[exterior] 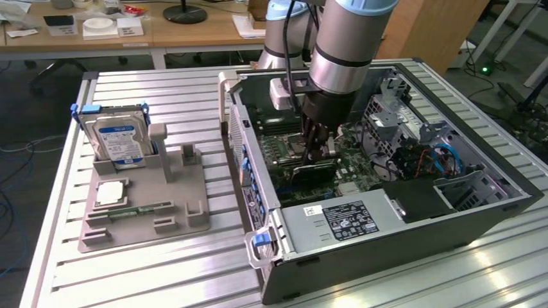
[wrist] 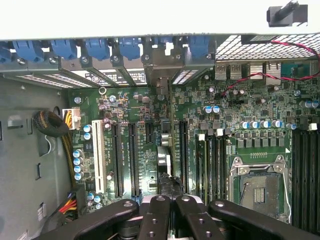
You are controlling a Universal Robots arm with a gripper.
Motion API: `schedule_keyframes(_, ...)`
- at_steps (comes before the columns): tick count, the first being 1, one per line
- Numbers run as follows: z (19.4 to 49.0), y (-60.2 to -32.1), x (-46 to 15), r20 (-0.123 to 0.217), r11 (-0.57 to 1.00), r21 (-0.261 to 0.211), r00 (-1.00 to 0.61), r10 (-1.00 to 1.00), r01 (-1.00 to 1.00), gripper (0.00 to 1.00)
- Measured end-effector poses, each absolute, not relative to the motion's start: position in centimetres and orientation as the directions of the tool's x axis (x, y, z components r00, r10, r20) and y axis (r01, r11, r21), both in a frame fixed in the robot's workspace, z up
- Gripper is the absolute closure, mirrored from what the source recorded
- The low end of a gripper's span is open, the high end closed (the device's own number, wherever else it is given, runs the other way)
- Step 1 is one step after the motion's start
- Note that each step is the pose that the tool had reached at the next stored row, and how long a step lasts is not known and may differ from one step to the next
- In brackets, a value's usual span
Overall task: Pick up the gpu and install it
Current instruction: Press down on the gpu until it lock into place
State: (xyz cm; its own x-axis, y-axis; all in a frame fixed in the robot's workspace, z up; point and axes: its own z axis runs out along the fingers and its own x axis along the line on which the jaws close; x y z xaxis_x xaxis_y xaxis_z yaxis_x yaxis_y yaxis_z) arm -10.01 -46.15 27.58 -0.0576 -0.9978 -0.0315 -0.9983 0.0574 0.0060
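Gripper (exterior: 315, 156) clenched above gpu (exterior: 310, 171), card edge-down beneath fingers, standing in motherboard (wrist: 210, 150) slot for seating.

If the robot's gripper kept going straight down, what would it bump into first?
Probably the gpu. The gripper is shut above the gpu, pointing down inside the computer case, so the card's edge would likely be hit first. Depth is unclear.

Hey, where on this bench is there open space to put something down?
Free: slatted table behind the gray holder, and the strip before it. Crowded: the holder, carrying the hard drive, and the open case, where the pincer works.
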Motion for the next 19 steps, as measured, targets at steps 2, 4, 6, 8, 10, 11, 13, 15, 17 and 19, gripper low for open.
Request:
schedule_keyframes(2,27.6,-46.1,-10.0,-0.031,0.057,0.006,-0.058,-0.998,-0.998,0.89)
schedule_keyframes(4,27.6,-46.1,-10.0,-0.031,0.057,0.006,-0.058,-0.998,-0.998,0.89)
schedule_keyframes(6,27.6,-46.1,-10.0,-0.031,0.057,0.006,-0.058,-0.998,-0.998,0.89)
schedule_keyframes(8,27.6,-46.1,-10.0,-0.031,0.057,0.006,-0.058,-0.998,-0.998,0.89)
schedule_keyframes(10,27.6,-46.1,-10.3,-0.031,0.057,0.006,-0.058,-0.998,-0.998,0.89)
schedule_keyframes(11,27.6,-46.1,-10.7,-0.031,0.057,0.006,-0.057,-0.998,-0.998,0.89)
schedule_keyframes(13,27.5,-46.1,-11.4,-0.031,0.057,0.006,-0.057,-0.998,-0.998,0.89)
schedule_keyframes(15,27.5,-46.1,-11.8,-0.032,0.057,0.007,-0.057,-0.998,-0.998,0.89)
schedule_keyframes(17,27.5,-46.1,-11.9,-0.033,0.057,0.013,-0.057,-0.998,-0.998,0.89)
schedule_keyframes(19,27.5,-46.1,-11.9,-0.032,0.057,0.027,-0.058,-0.998,-0.998,0.89)
